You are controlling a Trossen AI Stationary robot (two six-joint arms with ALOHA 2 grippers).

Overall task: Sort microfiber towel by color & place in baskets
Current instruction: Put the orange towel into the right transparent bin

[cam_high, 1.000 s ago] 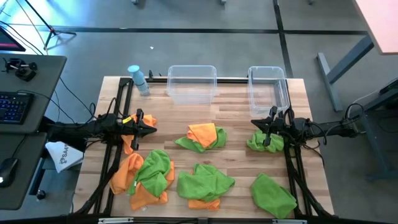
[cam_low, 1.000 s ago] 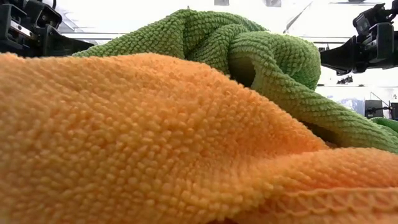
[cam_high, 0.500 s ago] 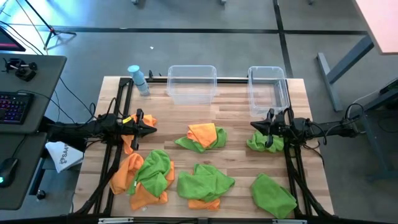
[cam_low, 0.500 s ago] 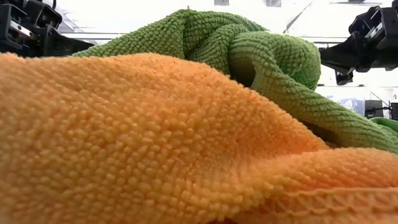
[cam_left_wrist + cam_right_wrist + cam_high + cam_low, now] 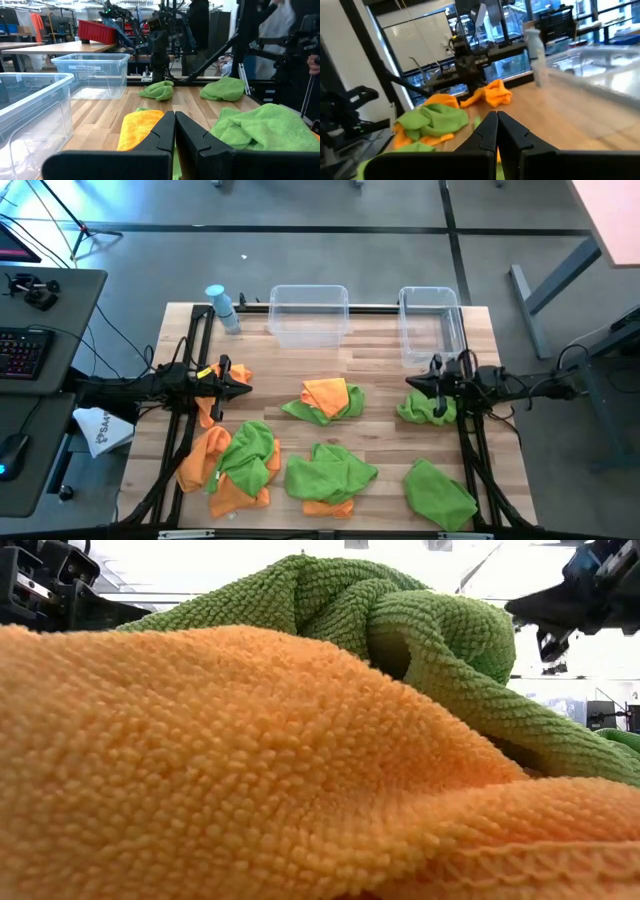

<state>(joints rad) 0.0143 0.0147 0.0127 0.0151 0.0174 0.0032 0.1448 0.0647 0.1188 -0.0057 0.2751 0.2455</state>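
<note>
Right tool (image 5: 436,387) edges up and toward three o'clock off the green towel (image 5: 415,409), fingers pressed together, gripping nothing. That towel sits just at its seven o'clock; the narrower basket (image 5: 458,320) waits at twelve o'clock on the tabletop (image 5: 380,365). Left tool (image 5: 238,385), pinched closed too, hovers by an orange towel (image 5: 207,402). No readable labels.

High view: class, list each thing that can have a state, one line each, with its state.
Wider basket: empty, upright.
Narrower basket: empty, upright.
Left claw: shut, over an orange towel.
Right claw: shut, over a green towel.
Blue bottle: upright, capped.
Remaining towels: crumpled on the table, unsorted.
</note>
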